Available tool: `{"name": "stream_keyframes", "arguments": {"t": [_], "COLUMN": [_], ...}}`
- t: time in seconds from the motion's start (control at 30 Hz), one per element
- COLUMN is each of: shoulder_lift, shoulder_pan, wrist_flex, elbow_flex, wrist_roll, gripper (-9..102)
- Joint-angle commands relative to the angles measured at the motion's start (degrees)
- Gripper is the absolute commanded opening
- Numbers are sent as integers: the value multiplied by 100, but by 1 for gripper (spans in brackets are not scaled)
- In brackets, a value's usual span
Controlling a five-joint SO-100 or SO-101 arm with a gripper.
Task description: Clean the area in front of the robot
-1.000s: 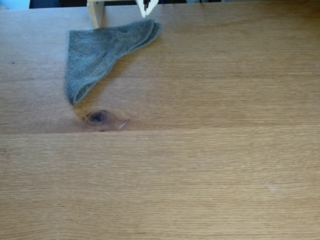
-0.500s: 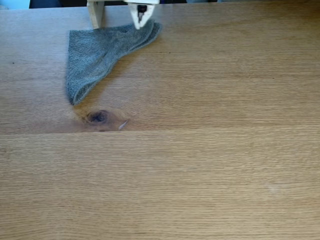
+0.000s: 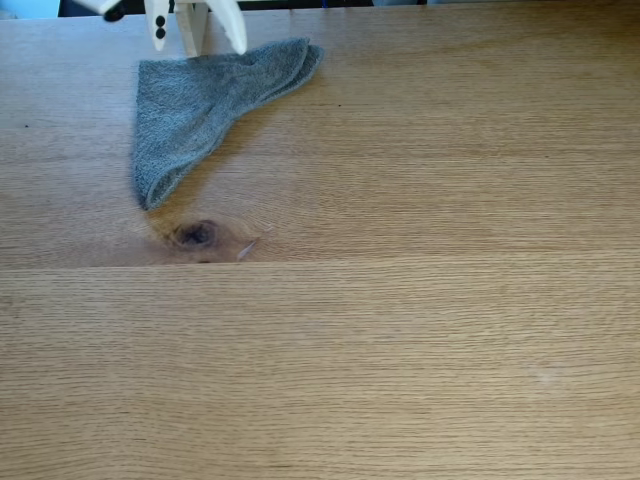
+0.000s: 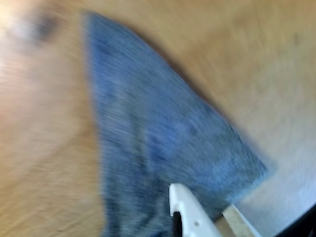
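- Lying flat at the far left of the surface (image 3: 420, 330): grey cloth (image 3: 195, 105), folded to a rough triangle, tip just beside the dark knot (image 3: 195, 235).
- Probably soft, light and limp; likely best pinched at the thick folded far edge, not at the thin tip.
- Hovering over that far edge: white pincer (image 3: 195, 42), spread wide, grasping nothing.
- Blurred in the wrist view, one fingertip (image 4: 185, 207) over the cloth.
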Motion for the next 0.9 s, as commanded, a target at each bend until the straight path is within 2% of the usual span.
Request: {"name": "stream_keyframes", "arguments": {"t": [0.0, 0.37, 0.6, 0.7, 0.87], "shoulder_lift": [-940, -3182, -4562, -4983, -5150], "shoulder_pan": [589, 615, 633, 633, 545], "wrist_flex": [-396, -2285, -4175, -4465, -4228], "elbow_flex": [-633, -659, -659, -659, -659], "wrist_roll": [-369, -1811, -2584, -2856, -2707], "gripper": [52, 47, 43, 39, 31]}}
